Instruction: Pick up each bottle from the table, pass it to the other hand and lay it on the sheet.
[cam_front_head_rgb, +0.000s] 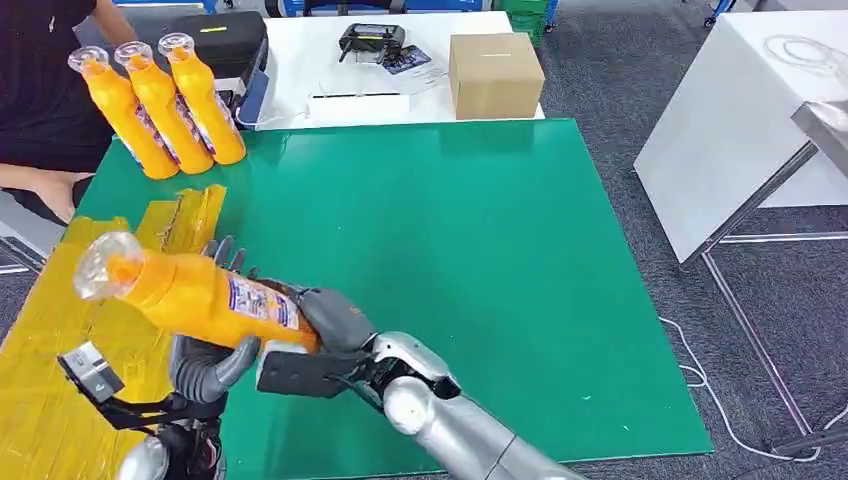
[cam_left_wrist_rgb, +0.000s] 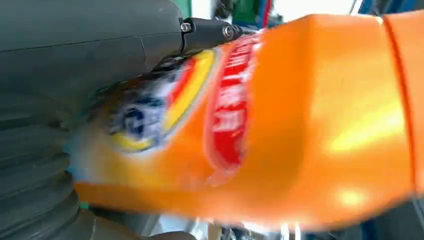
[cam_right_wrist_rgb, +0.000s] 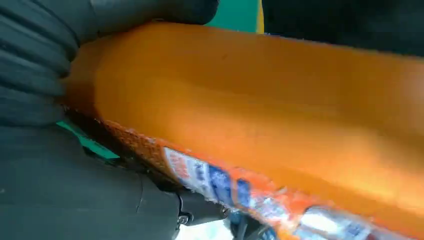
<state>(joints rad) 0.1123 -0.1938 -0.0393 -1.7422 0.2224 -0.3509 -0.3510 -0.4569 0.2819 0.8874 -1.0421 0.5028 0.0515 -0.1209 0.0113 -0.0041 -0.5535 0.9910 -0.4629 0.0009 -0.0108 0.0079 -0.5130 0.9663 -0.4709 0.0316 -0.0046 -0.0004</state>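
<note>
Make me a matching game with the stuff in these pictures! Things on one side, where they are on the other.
Things:
1. held bottle
2. three bottles
3. cardboard box
4. yellow sheet

Places:
A. on the white table
B. along the green mat's left edge
C. standing side by side at the mat's far left corner
D. between the two robot hands

Pairs: 1-D, 2-C, 3-A, 4-B

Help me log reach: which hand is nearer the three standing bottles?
Left. The left hand sits on the bottles' side of the table, under the held bottle; the right hand grips it farther off.
</note>
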